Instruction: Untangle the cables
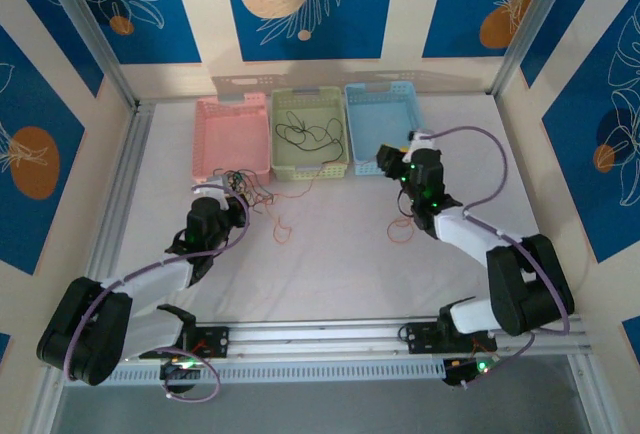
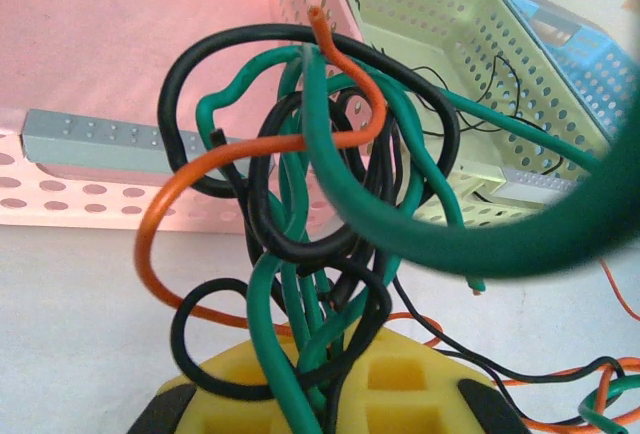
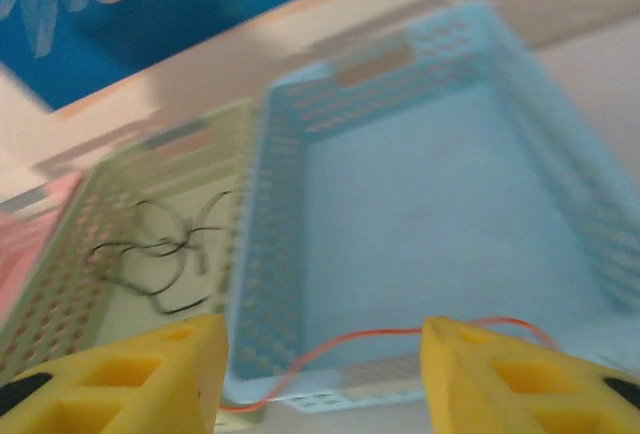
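Left pincer (image 2: 330, 399), yellow-padded, clenched on the foot of a tangle of thin black, green and orange cables (image 2: 310, 204). The clump's long axis runs straight out from the tips toward the pink perforated plastic basket (image 2: 90, 44), off its near right corner above the white counter (image 1: 340, 264), loose ends trailing right. Right pincer (image 3: 325, 354) released, fingers well apart before the pale blue perforated basket (image 3: 450, 224), one thin orange strand (image 3: 350, 337) running crosswise between them, possibly touching a pad, too blurred to tell; loose black wires (image 1: 308, 134) lie curled in the green perforated basket (image 1: 310, 95).
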